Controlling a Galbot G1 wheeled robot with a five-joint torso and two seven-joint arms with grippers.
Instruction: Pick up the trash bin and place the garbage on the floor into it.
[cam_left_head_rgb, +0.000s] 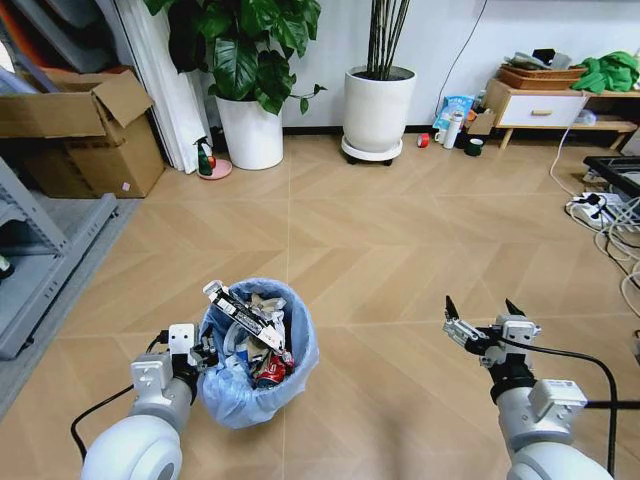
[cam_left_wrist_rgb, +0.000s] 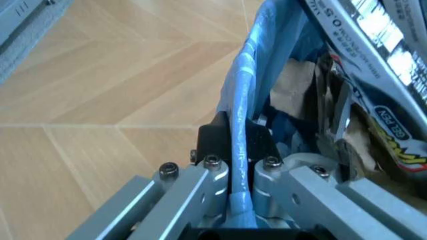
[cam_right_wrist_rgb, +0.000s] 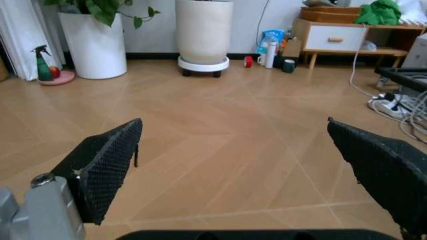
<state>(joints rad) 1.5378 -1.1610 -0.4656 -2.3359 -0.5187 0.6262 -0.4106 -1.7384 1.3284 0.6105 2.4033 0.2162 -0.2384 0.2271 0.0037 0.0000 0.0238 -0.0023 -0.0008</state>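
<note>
At the left of the head view, the left gripper (cam_left_head_rgb: 205, 352) grips the near-left rim of the trash bin (cam_left_head_rgb: 297, 360), its jaws closed on the light-blue bag edge; the left wrist view shows the rim of the trash bin (cam_left_wrist_rgb: 241, 90) pinched between the metal fingers (cam_left_wrist_rgb: 212, 180) of the left gripper (cam_left_wrist_rgb: 238, 176). The bin tilts slightly at the robot's front left over the floor (cam_left_head_rgb: 380, 240); whether it touches the tan chevron planks cannot be told. Inside it lies the garbage (cam_left_head_rgb: 255, 335): a long printed wrapper sticking up past the rim, crumpled paper and a red can. From the left wrist, the garbage (cam_left_wrist_rgb: 373, 75) appears as crumpled printed packaging pressed against the bag.

To the right, the right gripper (cam_left_head_rgb: 485, 315) hovers above bare floor, well apart from the bin, with its jaws spread wide and holding nothing. The right wrist view shows its black textured pads (cam_right_wrist_rgb: 110, 162) far apart over the floor (cam_right_wrist_rgb: 227, 125).

Along the back wall stand cardboard boxes (cam_left_head_rgb: 80, 130), two white plant pots (cam_left_head_rgb: 250, 130) and a low wooden cabinet (cam_left_head_rgb: 545, 105).
</note>
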